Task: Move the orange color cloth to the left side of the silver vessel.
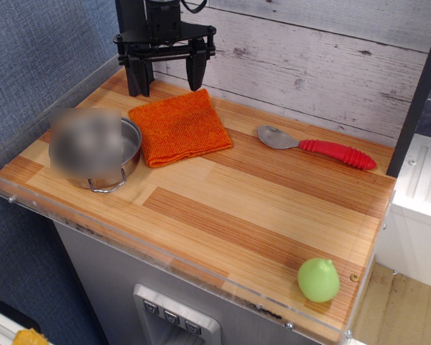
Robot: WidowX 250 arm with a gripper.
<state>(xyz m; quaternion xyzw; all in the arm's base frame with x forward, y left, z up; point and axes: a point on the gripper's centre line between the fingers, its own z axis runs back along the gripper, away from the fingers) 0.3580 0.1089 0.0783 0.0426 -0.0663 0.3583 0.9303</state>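
Black robot arm hangs vertical at the back-left of the counter, its black two-finger gripper [168, 72] pointing down with jaws spread apart, holding nothing, above the far edge of the bright orange coarse-knit square cloth [179, 127]. Cloth lies flat on the striped wooden countertop [258, 201], just right of the round shiny steel pot [93, 151], which is mostly blurred; touching or not, cannot tell. Metal spoon with red ribbed handle [317, 147] lies right of the cloth. Light green rounded object [318, 279] sits at the front-right corner. Whitewashed plank wall [323, 57] behind, blue textured wall [36, 50] at left.

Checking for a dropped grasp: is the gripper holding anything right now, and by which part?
Nothing is held. The gripper hangs open above the back edge of the orange cloth, which lies flat on the table beside the silver vessel.
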